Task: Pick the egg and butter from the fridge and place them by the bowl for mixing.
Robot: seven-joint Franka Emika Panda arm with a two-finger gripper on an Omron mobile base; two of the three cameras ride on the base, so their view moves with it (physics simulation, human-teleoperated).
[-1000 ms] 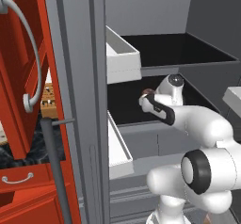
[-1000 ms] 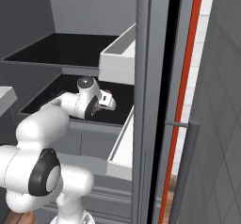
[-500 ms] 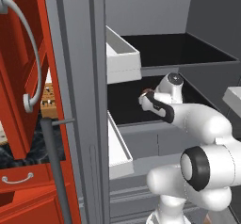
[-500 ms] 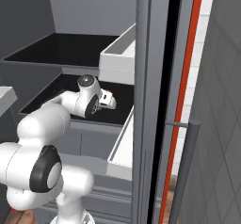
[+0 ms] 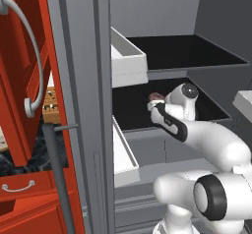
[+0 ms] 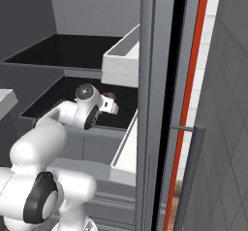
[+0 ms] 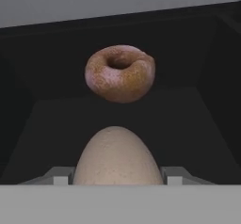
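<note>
Pincer gripping egg between my fingertips, reaching over dark fridge shelf; doughnut sitting just beyond, grey back wall behind.

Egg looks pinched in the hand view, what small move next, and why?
Probably lift slightly and draw back out of the fridge. The gripper appears shut on the egg, its fingers flanking it, and a doughnut sits just beyond on the dark shelf.
</note>
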